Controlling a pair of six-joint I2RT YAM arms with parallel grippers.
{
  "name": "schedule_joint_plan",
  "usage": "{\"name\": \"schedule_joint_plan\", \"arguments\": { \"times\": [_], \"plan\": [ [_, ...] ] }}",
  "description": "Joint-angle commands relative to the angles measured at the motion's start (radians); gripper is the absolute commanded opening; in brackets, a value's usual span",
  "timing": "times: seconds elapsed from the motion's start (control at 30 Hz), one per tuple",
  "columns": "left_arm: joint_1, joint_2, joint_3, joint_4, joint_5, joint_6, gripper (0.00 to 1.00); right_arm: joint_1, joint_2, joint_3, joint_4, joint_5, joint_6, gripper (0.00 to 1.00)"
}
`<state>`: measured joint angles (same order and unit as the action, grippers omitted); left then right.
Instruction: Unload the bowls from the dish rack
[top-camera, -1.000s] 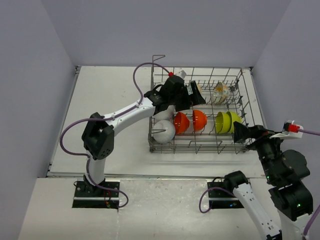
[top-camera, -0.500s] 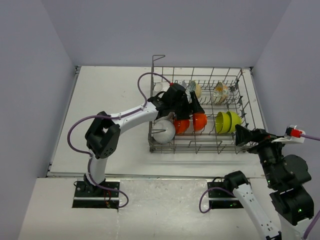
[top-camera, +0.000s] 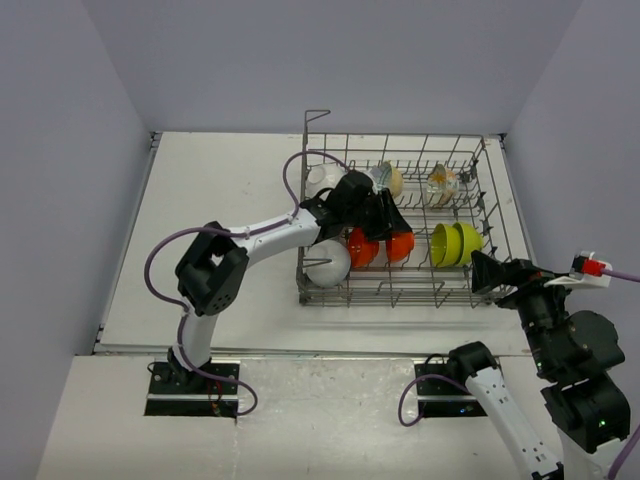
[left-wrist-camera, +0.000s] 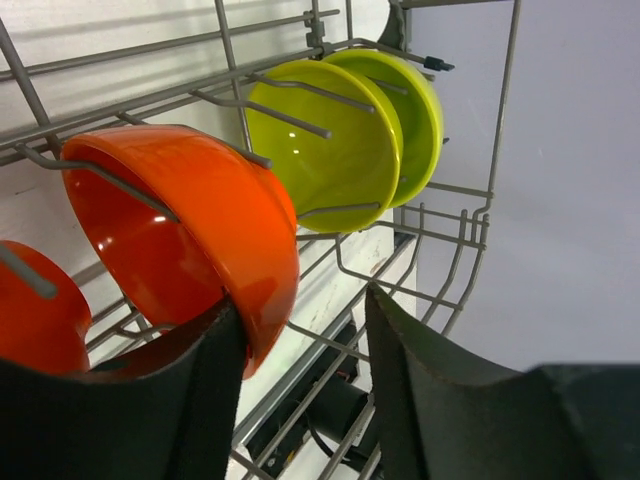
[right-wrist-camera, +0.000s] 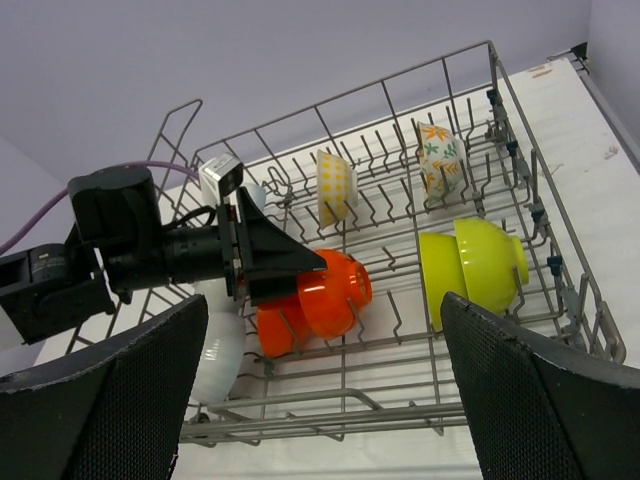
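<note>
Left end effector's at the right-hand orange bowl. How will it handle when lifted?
The glossy orange-red round bowl shows sharp highlights, so it's probably hard, glazed and slippery; the closing left end effector should bite the rim squarely. It stands on edge between tines of the grey wire dish rack, so it may snag or roll sideways.

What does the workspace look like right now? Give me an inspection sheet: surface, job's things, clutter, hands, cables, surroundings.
Surface: white table, with the dish rack on its right half.
Job's things: all in the rack: white bowls at the left end, orange bowls, lime-green bowls, patterned bowls at the back.
Clutter: nothing seen.
Hands: left hand closing, an orange bowl's rim between its fingers; right hand open, empty, outside the rack's near right corner.
Cables: purple cable looping along the left arm; purple cable by the right base.
Surroundings: plain pale walls on three sides.
</note>
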<state>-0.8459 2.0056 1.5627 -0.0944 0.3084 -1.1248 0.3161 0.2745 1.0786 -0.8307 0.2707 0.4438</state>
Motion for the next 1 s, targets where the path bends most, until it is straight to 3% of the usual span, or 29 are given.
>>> {"name": "schedule_joint_plan", "arguments": {
  "times": [0.0,0.23,0.33,0.6,0.97],
  "plan": [
    [-0.004,0.028,-0.004,0.117,0.055,-0.020,0.49,0.005,0.019,0.029,-0.007,-0.008,-0.022,0.99],
    [-0.002,0.032,-0.044,0.173,0.077,-0.032,0.29,0.005,0.028,0.032,-0.005,-0.039,-0.037,0.99],
    [-0.002,0.025,-0.050,0.189,0.077,-0.032,0.26,0.005,0.025,0.029,-0.004,-0.047,-0.040,0.99],
    [-0.001,0.015,-0.090,0.303,0.127,-0.055,0.00,0.005,0.025,0.018,0.008,-0.080,-0.047,0.99],
    [0.024,-0.005,-0.162,0.611,0.239,-0.116,0.00,0.005,0.023,0.015,0.016,-0.094,-0.050,0.99]
  ]
}}
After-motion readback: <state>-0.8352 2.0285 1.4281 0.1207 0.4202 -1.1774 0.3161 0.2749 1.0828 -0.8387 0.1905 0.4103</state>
